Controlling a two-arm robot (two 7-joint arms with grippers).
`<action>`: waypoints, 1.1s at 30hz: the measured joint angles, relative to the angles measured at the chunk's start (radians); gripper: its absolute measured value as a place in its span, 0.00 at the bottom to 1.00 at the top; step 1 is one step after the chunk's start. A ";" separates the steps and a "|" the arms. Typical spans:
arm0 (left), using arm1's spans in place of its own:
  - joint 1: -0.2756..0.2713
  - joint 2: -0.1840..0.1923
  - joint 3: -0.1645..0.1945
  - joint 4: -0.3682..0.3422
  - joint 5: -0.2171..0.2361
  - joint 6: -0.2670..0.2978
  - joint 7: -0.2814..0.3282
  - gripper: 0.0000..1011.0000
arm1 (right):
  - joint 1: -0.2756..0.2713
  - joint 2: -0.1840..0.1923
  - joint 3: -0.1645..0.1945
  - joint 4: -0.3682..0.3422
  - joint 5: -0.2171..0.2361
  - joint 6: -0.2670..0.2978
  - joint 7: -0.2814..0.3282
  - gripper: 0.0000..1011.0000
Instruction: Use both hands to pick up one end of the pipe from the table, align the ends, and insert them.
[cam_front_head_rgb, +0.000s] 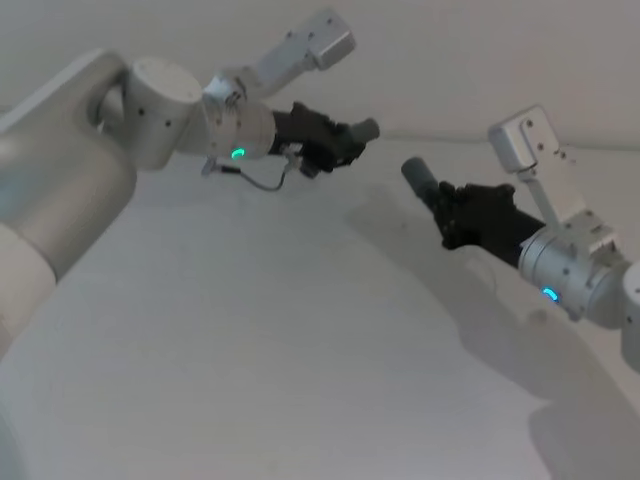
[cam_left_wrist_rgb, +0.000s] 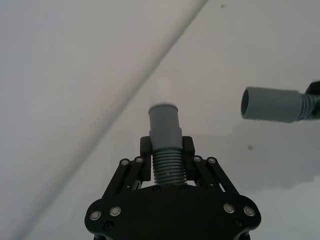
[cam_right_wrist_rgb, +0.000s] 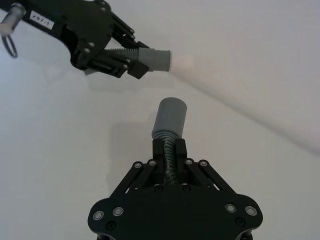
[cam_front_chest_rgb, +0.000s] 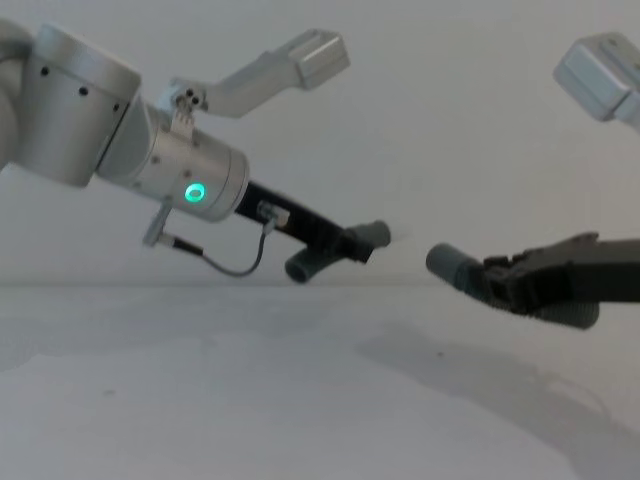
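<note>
Above the worktop (cam_front_head_rgb: 250, 350), both pipe pieces hang in the air, their ends facing each other and apart, with wall and worktop showing between them.

I see the left pincer (cam_front_head_rgb: 335, 142) clenched on the elbow (cam_front_chest_rgb: 372, 234), its fingers pressing a ribbed stretch just behind the stepped collar (cam_left_wrist_rgb: 165, 122). Beyond the collar I make out the pale tip (cam_left_wrist_rgb: 162, 90) only faintly, because it nearly melts into the pale wall (cam_left_wrist_rgb: 75, 75) behind it. From the head view the pincer body covers the elbow's bend. From the chest view its other end (cam_front_chest_rgb: 300, 268) points down below the fingers.

I see the right pincer (cam_front_head_rgb: 455, 212) grasping the hose (cam_right_wrist_rgb: 169, 152), fingers closed on the ribs right behind the cuff (cam_right_wrist_rgb: 170, 116). The left wrist view looks partly into the cuff's open mouth, and the ribs behind it run off the frame edge. The pincer covers most of the hose. In the chest view a dark length shows beneath the fingers, and I cannot tell where it ends.

A thin cable (cam_front_chest_rgb: 230, 262) loops under the left wrist beside the green ring light (cam_front_chest_rgb: 195, 192). Pale camera brackets (cam_front_head_rgb: 320, 40) rise above each wrist, and the right one is cut by the chest view's edge.
</note>
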 joint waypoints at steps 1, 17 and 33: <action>-0.010 -0.003 0.005 0.011 0.006 -0.010 -0.009 0.35 | 0.007 0.006 -0.002 0.002 -0.005 -0.008 0.004 0.14; -0.213 -0.052 0.126 0.186 0.152 -0.223 -0.138 0.35 | 0.100 0.148 -0.027 0.037 -0.135 -0.229 0.118 0.14; -0.346 -0.072 0.250 0.224 0.307 -0.420 -0.220 0.35 | 0.163 0.286 -0.045 0.073 -0.265 -0.477 0.197 0.14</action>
